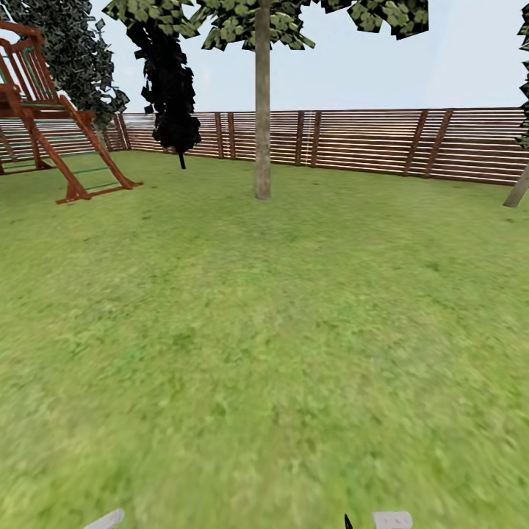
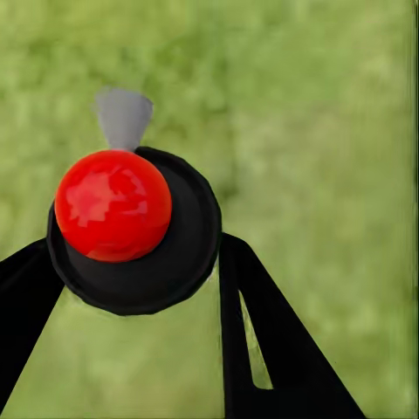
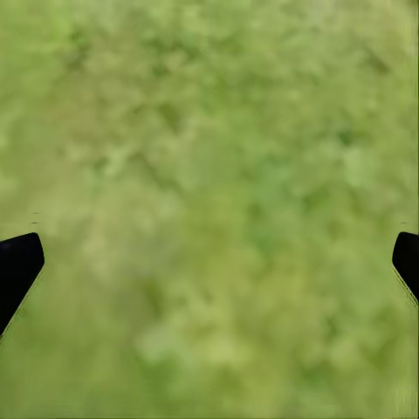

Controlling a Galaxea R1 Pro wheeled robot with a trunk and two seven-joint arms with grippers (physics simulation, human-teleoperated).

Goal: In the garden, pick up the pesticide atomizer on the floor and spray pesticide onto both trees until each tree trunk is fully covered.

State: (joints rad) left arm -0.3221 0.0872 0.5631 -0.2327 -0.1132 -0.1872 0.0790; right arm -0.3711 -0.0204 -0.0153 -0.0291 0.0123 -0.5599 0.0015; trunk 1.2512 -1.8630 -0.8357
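Garden: green lawn wide and flat, closed at the far side by a brown fence of horizontal wooden slats.
Sky: pale blue-grey above the fence.
Tree: one straight grey-brown trunk stands on the grass in front of the fence, with ragged green leaves at its top.
Second trunk: a leaning grey-brown trunk at the right edge of the head view, cut by the frame.
Dark foliage: a black hanging mass of leaves between the play frame and the straight trunk, near the fence.
Play frame: a reddish wooden structure with slanted legs, on the lawn at the far left.
Left gripper: in the left wrist view the left gripper has black fingers at both sides of a round black part with a red ball and a small grey cone; grass is behind. I cannot tell if the fingers press on it.
Right gripper: the right gripper is spread wide, black fingertips at the two edges, blurred grass between them.
Pesticide atomizer: I cannot tell if the black part with the red ball belongs to it.
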